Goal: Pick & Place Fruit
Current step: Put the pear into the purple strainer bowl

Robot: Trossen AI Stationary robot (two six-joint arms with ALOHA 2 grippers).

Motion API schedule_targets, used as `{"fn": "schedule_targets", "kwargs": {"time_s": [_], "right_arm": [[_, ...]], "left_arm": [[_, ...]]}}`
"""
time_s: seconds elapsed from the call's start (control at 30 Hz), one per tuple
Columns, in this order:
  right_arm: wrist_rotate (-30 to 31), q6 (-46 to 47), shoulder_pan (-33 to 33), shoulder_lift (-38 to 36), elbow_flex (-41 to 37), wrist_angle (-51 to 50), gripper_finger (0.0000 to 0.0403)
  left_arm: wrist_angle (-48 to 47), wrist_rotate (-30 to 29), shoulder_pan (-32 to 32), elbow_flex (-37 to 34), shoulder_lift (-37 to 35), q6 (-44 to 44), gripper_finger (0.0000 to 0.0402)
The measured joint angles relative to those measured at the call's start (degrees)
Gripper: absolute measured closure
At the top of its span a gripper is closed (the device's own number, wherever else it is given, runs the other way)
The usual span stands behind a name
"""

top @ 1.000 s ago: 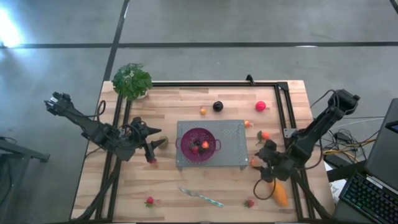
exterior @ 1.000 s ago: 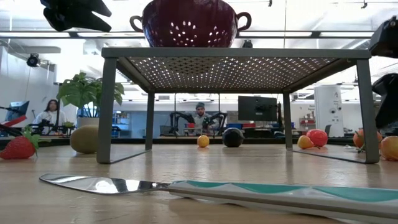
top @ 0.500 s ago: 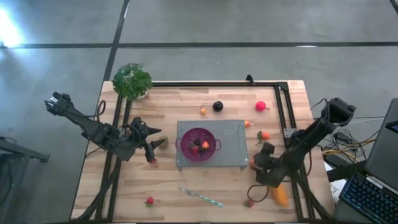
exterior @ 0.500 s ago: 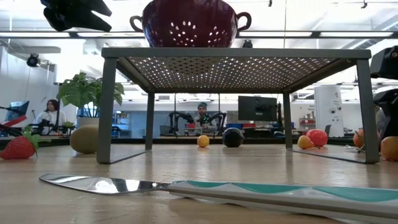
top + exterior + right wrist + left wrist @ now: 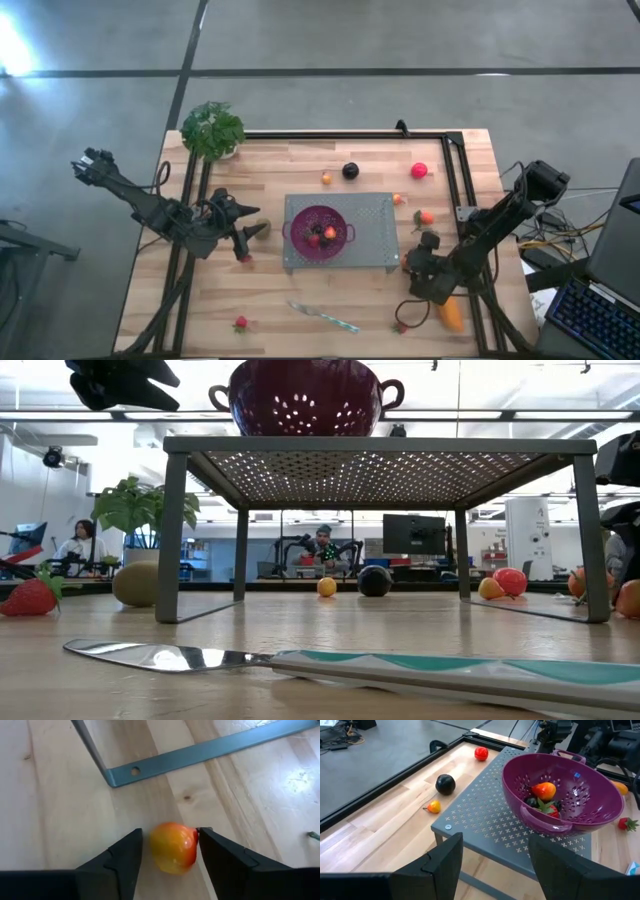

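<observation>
A small orange-red fruit (image 5: 172, 847) lies on the table by the right near leg of the grey rack (image 5: 375, 215). My right gripper (image 5: 170, 837) is low over it (image 5: 412, 266), open, one finger on each side of it. My left gripper (image 5: 492, 865) is open and empty, held above the table left of the rack (image 5: 245, 235), near the olive kiwi (image 5: 262, 225). A purple colander (image 5: 320, 232) on the rack holds several fruits (image 5: 545, 795). The dark plum (image 5: 350, 170), pink-red ball (image 5: 419, 170) and oblong orange fruit (image 5: 450, 313) lie on the table. My right gripper comes slanting down from the table's right side, its fingers (image 5: 210, 845) close against the two sides of the orange-red fruit (image 5: 192, 840). I cannot tell whether they touch it. The fruit rests on the table.
A silver knife with a teal handle (image 5: 325, 317) lies near the front edge, with strawberries (image 5: 240, 323) (image 5: 401, 326) on either side of it. A leafy plant (image 5: 212, 130) stands at the far left corner. A black frame (image 5: 455, 170) runs along the table's far and right sides.
My right gripper has gone down and a little toward the table's near edge, down around the orange-red fruit by the rack's leg. The fruit has stayed where it was.
</observation>
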Motion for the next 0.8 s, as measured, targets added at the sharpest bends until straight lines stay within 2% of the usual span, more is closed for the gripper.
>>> {"fn": "schedule_targets", "kwargs": {"time_s": [0.4,0.8], "right_arm": [[-5.4,-0.6,0.0,-2.5,0.0,-0.2,0.029],[-9.1,-4.6,0.1,-14.6,0.1,-0.8,0.0277]], "left_arm": [[0.1,0.0,0.0,0.0,0.0,0.0,0.0172],[0.2,0.0,0.0,0.8,-0.1,0.2,0.0172]]}}
